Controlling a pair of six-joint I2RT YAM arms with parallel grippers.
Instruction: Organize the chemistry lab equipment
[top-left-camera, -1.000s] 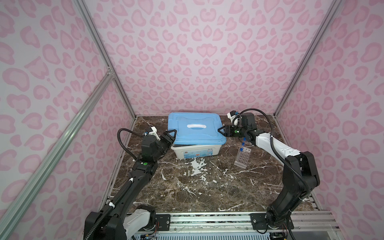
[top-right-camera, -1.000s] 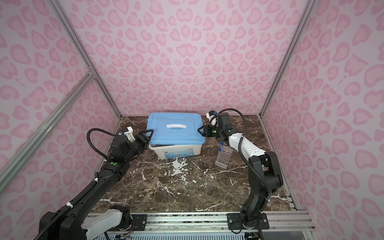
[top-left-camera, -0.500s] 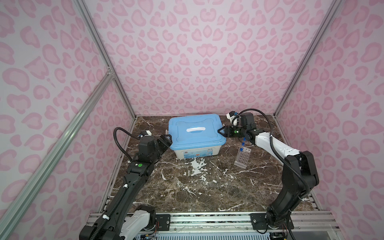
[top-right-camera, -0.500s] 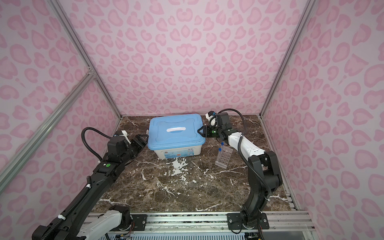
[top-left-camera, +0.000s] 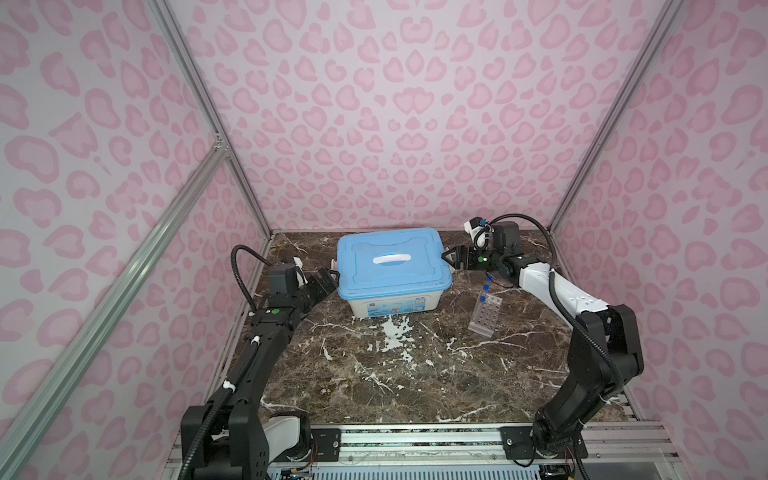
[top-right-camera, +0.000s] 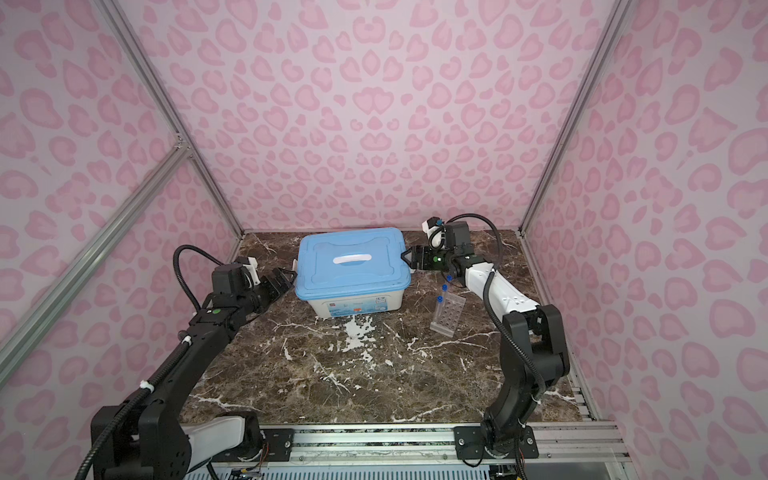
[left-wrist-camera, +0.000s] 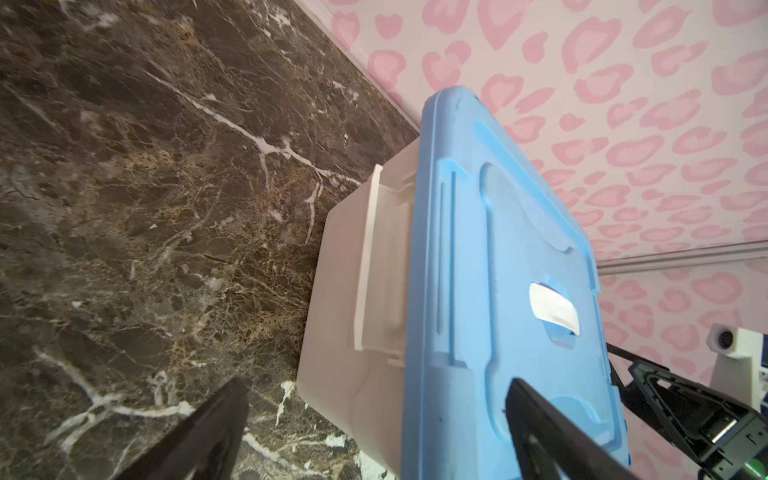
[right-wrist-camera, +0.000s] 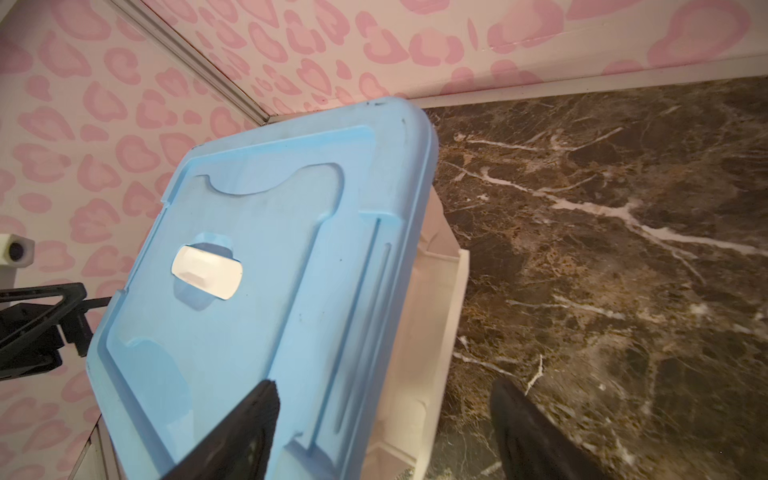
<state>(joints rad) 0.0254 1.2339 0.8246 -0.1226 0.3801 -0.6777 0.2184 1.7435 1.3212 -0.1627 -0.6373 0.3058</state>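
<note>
The white bin (top-left-camera: 386, 305) is sitting at the back of the marble table (top-left-camera: 374, 374), and the blue lid (top-left-camera: 390, 257) is lying over its whole top, so whatever is inside is hidden. A white handle is showing in the lid's middle. That lidded bin is filling the space between the two arms.

The left arm is stretching low across the table from the near left, and the left gripper (top-left-camera: 328, 278) is sitting just beside the bin's left end. In the left wrist view, the left gripper (left-wrist-camera: 376, 388) is standing with its jaws spread wide. One finger is showing over the lid (left-wrist-camera: 498, 249), the other off beside the white wall (left-wrist-camera: 345, 291), and the lid's edge is lying in the gap with nothing pinched.

The right arm is bending in from the right, forearm angled up toward the back. The right gripper (top-left-camera: 451, 257) is pointing at the lid's right edge, jaws likewise spread. In its own wrist view, the right gripper (right-wrist-camera: 382, 386) is straddling that edge without clamping it.

The clear holed rack (top-left-camera: 485, 315) is resting on the marble to the right of the bin, below the right forearm and apart from both grippers. The test tubes (top-left-camera: 483, 298) are rising from its side nearer the bin, with three blue caps showing in both top views. Rows of dark holes are showing across the rack's clear top.
</note>
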